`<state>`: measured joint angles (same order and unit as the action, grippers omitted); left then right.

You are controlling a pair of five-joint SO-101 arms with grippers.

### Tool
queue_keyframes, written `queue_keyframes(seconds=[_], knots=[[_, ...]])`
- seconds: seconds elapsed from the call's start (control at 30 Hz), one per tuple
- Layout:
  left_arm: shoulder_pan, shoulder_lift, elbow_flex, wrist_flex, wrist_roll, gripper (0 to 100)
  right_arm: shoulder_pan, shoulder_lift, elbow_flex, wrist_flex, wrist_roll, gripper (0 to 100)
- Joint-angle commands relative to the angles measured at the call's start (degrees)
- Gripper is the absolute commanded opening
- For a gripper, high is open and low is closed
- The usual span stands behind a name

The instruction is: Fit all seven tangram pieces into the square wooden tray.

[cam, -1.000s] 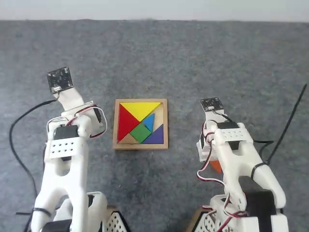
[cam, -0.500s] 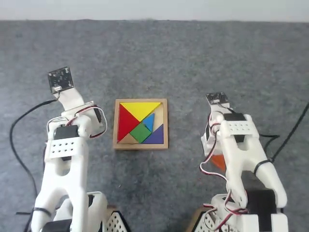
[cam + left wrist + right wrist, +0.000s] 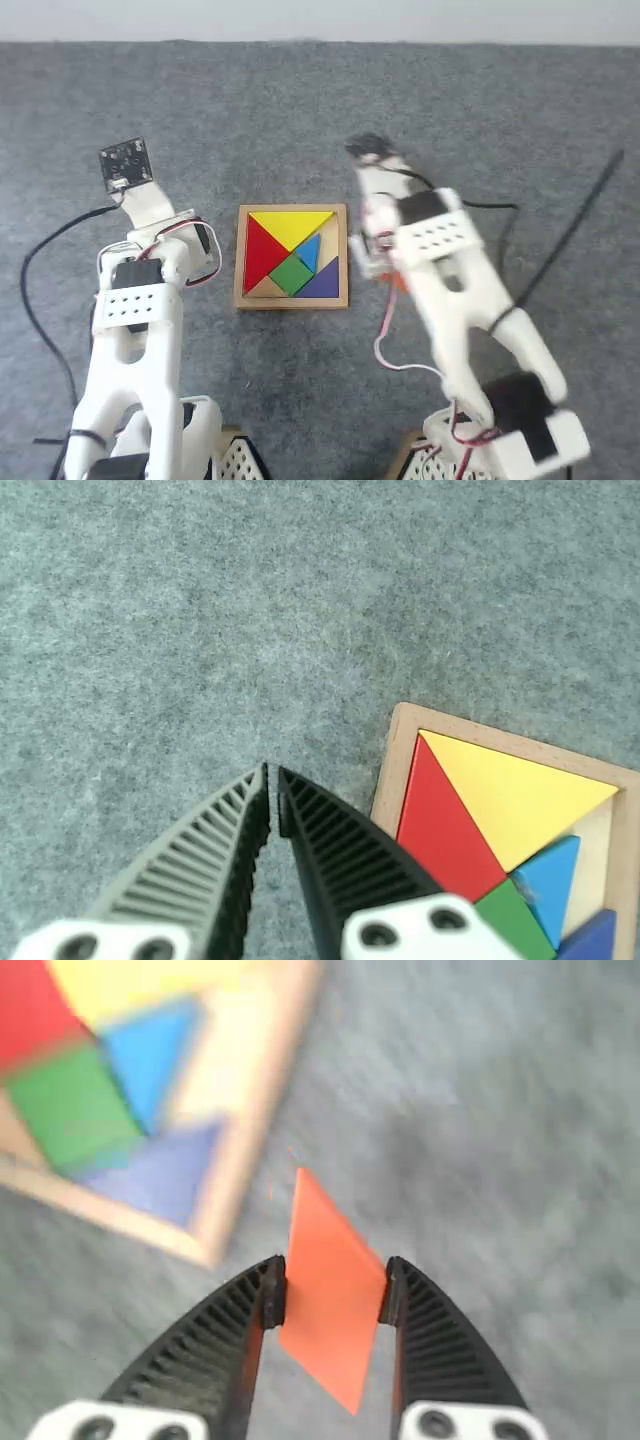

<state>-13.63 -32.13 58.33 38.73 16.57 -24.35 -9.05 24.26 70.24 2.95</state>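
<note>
The square wooden tray [image 3: 342, 256] lies mid-table holding a yellow triangle [image 3: 290, 227], a red triangle [image 3: 261, 256], a green square [image 3: 291, 273], a light blue triangle [image 3: 309, 250] and a dark blue triangle [image 3: 322, 284]. Bare wood shows at its right side [image 3: 232, 1052] and its bottom left. My right gripper [image 3: 330, 1282] is shut on an orange parallelogram [image 3: 331, 1285], held just off the tray's right edge [image 3: 262, 1140]. A sliver of the orange piece [image 3: 400, 284] peeks out under the right arm. My left gripper [image 3: 272, 771] is shut and empty, hovering over carpet left of the tray [image 3: 392, 770].
Grey carpet covers the table all around the tray. Black cables trail from both arms, one at the far left [image 3: 40, 260] and one at the right [image 3: 575, 235]. The arms' bases stand at the near edge.
The right arm has swung left and forward from the table's right side to the tray's right edge, carrying the orange piece. The left arm has kept still.
</note>
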Motion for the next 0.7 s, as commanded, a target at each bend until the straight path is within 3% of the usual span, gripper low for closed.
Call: queue_keyframes(seconds=[0.0, 0.2, 0.33, 0.43, 0.67], knots=[[-0.2, -2.0, -0.7, -1.1, -0.4, 2, -8.4, 5.7, -8.5, -6.2, -6.0, 11.5], [-0.5, -2.3, 0.0, -1.0, -0.4, 2, -13.1, 20.6, -13.8, -13.2, -6.3, 11.5], [-0.3, -2.4, 0.1, -1.1, -0.4, 2, -12.8, 28.6, -19.5, -11.3, -5.5, 11.7], [-0.2, -2.4, 0.1, -1.1, -0.4, 2, -13.1, 31.7, -23.2, -8.3, 1.0, 12.3], [-0.5, -2.4, 0.0, -1.1, -0.4, 2, -13.1, 31.0, -24.9, -2.6, 8.9, 28.8]])
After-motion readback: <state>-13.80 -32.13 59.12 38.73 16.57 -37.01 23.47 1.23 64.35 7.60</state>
